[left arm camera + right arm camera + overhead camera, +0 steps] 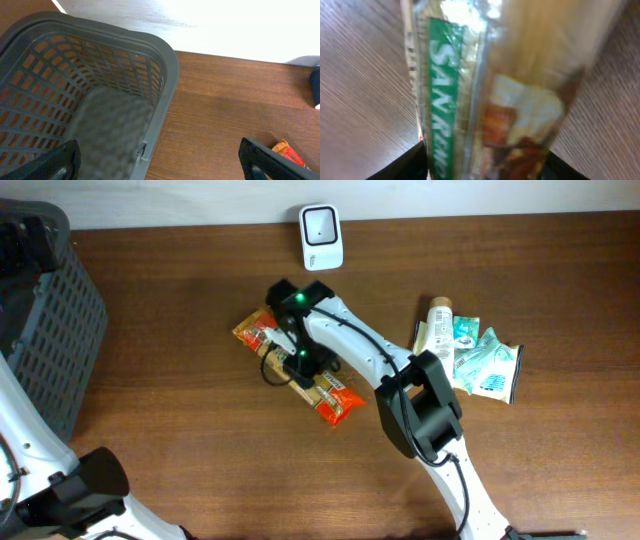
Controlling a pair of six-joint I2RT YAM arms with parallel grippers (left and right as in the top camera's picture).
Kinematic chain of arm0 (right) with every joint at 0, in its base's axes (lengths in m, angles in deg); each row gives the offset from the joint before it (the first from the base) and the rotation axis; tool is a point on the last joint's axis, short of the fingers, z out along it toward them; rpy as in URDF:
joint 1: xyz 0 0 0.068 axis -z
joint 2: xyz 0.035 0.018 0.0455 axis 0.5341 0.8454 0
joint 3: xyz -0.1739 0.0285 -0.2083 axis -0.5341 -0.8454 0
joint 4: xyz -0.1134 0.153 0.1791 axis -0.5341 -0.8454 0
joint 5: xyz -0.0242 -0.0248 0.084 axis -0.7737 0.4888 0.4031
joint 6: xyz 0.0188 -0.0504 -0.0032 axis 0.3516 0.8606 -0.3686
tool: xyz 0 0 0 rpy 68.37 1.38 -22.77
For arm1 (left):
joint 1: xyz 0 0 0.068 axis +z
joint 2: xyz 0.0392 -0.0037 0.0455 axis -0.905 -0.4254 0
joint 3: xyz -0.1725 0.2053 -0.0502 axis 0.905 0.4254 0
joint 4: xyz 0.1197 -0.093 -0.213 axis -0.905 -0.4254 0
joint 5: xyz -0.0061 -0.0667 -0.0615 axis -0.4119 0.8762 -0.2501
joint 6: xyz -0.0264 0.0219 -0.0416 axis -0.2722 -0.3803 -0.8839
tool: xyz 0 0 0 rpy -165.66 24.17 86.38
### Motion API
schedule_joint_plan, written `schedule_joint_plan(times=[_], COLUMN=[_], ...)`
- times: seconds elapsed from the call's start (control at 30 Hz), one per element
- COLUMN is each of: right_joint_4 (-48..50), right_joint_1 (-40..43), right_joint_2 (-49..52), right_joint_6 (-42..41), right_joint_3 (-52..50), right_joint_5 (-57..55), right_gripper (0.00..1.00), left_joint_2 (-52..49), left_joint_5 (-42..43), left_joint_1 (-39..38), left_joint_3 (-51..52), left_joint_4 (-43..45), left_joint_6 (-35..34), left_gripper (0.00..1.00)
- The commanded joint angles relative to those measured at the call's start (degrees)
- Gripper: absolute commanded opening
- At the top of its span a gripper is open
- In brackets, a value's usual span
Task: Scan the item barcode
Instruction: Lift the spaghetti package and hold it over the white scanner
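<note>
While the pasta packet (335, 398) lies flat on the bench (200, 440), near the white scanner (321, 235), the right hand (297, 360) hangs over its middle, fingers (410, 165) spread to either side, closing. The left hand (160, 162) gapes wide beside the grey basket (167, 60).

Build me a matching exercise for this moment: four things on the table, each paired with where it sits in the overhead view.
Things:
1. basket
2. scanner
3. pasta packet
4. teal pouch

Places:
A. middle of the table, at the right claw
B. top edge of the view, near the middle
C. left edge of the view
D. right side, next to a bottle

Pairs: 1-C, 2-B, 3-A, 4-D
</note>
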Motion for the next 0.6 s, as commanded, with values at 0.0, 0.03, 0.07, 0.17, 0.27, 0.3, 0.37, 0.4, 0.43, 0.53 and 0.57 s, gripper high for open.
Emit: schedule_joint_plan(times=[0.0, 0.03, 0.07, 0.17, 0.27, 0.3, 0.37, 0.4, 0.43, 0.53, 0.57], right_joint_4=[-0.15, -0.79, -1.42, -2.93, -4.39, -5.33, -5.88, -5.88, -5.90, -5.84, -5.73], right_joint_1=[3.15, 5.64, 8.35, 13.49, 19.21, 21.94, 25.75, 27.04, 28.28, 28.96, 28.94], right_joint_2=[-0.87, -1.07, -2.01, -6.05, -10.75, -12.72, -15.04, -15.67, -16.24, -17.31, -17.31], right_joint_6=[0.63, 0.66, 0.72, 4.59, 8.76, 11.67, 15.02, 15.67, 14.97, 13.90, 13.90], right_joint_3=[-0.28, -0.13, -0.13, -0.11, -0.11, -0.11, -0.11, -0.11, 0.37, 2.86, 4.24], right_joint_5=[7.02, 11.74, 17.73, 32.74, 49.18, 57.68, 74.18, 79.95, 82.16, 82.16, 82.16], right_gripper=[0.32, 0.23, 0.14, 0.06, 0.04, 0.04, 0.04, 0.04, 0.04, 0.04, 0.04], left_joint_2=[0.46, 0.46, 0.46, 0.46, 0.46, 0.46, 0.46, 0.46, 0.46, 0.46, 0.46], left_joint_5=[0.61, 0.61, 0.61, 0.59, 0.61, 0.61, 0.61, 0.61, 0.61, 0.61, 0.59], left_joint_1=[0.09, 0.09, 0.09, 0.09, 0.09, 0.09, 0.09, 0.09, 0.09, 0.09, 0.09], left_joint_3=[-0.72, -0.72, -0.72, -0.72, -0.72, -0.72, -0.72, -0.72, -0.72, -0.72, -0.72], left_joint_4=[0.09, 0.09, 0.09, 0.09, 0.09, 0.09, 0.09, 0.09, 0.09, 0.09, 0.07], left_joint_6=[0.87, 0.87, 0.87, 0.87, 0.87, 0.87, 0.87, 0.87, 0.87, 0.87, 0.87], left_gripper=[0.99, 0.99, 0.99, 0.99, 0.99, 0.99, 0.99, 0.99, 0.99, 0.99, 0.99])
